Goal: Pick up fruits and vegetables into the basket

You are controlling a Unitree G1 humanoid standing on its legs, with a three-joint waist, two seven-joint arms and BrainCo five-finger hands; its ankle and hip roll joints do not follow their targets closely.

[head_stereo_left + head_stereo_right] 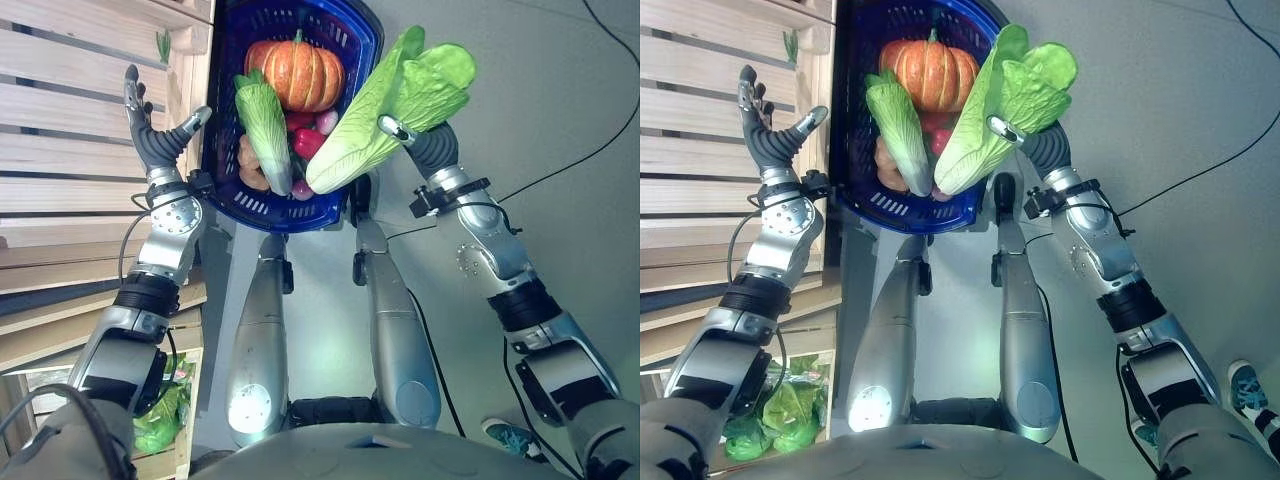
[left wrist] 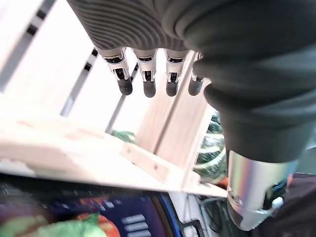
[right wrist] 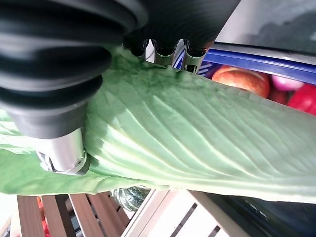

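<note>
Nearest, at nine o'clock, the left hand (image 1: 150, 135) reaches up before the pale slatted wooden crate (image 1: 70, 120), fingers straight, holding nothing. At twelve, one blue plastic basket (image 1: 355, 30) carries one orange pumpkin (image 1: 297, 72) and one green cabbage (image 1: 265, 125). At two o'clock, the right hand (image 1: 418, 140) clutches a second leafy cabbage (image 1: 385, 100), its base held over the basket.

Grey floor (image 1: 560, 100) carries blue basket (image 1: 225, 150) at 12 o'clock — wooden slatted crates (image 1: 70, 130) beside it, at 9 o'clock.
</note>
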